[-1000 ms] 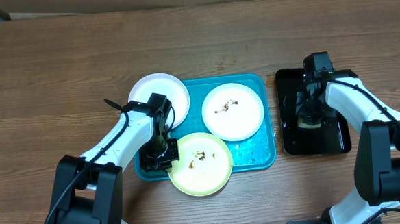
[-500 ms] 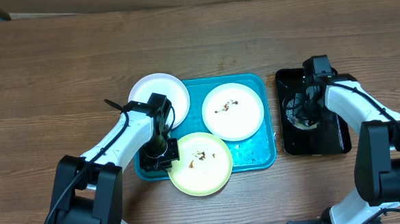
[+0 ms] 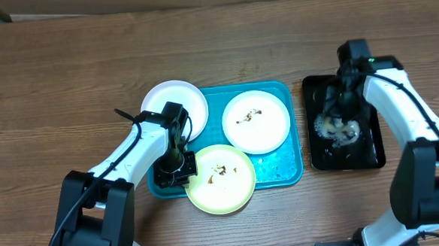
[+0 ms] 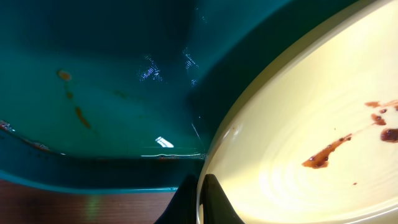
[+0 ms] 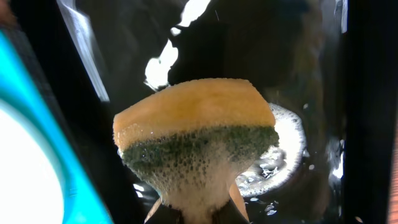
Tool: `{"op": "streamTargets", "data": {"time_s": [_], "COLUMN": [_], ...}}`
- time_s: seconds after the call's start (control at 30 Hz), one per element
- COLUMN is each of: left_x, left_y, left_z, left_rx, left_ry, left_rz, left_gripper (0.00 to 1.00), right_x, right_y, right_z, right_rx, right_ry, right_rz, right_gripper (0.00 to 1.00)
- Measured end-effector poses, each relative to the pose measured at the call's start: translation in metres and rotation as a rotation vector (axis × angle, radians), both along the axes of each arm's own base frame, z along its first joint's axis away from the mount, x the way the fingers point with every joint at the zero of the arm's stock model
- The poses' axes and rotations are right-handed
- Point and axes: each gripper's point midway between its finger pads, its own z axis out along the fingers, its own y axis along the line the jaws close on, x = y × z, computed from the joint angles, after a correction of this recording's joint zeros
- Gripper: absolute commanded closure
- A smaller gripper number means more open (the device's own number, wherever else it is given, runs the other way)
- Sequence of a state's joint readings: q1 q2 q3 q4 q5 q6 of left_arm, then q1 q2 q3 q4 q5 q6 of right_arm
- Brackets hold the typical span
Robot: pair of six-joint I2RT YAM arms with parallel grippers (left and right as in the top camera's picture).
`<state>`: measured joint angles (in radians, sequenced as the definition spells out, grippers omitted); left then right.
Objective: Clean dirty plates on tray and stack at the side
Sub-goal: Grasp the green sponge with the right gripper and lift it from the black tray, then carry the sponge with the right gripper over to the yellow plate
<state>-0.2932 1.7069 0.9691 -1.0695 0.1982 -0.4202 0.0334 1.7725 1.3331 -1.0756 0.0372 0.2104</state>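
The left gripper (image 3: 181,167) is clamped on the left rim of the yellow-green plate (image 3: 219,179), which carries brown smears at its centre and overhangs the near edge of the turquoise tray (image 3: 280,165); in the left wrist view the fingertips (image 4: 211,198) pinch that rim tightly. A smeared white plate (image 3: 255,122) lies flat inside the tray on its right half, and a clean-looking white plate (image 3: 175,103) sits over the tray's far-left corner, partly on the wooden table (image 3: 66,63). The right gripper (image 5: 196,214) is closed on a foamy yellow-and-green sponge (image 5: 196,134), held over a patch of suds in the black tray (image 3: 364,149), just beside the turquoise one
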Motion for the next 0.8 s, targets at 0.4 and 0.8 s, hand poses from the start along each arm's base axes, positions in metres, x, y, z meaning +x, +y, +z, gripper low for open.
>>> {"op": "streamTargets", "data": {"time_s": [0.4,0.8], "left_x": [0.000,0.000], "left_y": [0.000,0.000], "left_z": [0.000,0.000], "left_rx": [-0.001,0.000], "left_ry": [-0.001,0.000], "left_rz": [0.000,0.000], "left_gripper": [0.96,0.96], "right_x": [-0.014,-0.019], "right_y": [0.010,0.044], "right_z": [0.040,0.042], "right_rx": [0.071,0.189], "right_ry": [-0.057,-0.046], "right_rz": [-0.043,0.120], "right_gripper": [0.96,0.96]}}
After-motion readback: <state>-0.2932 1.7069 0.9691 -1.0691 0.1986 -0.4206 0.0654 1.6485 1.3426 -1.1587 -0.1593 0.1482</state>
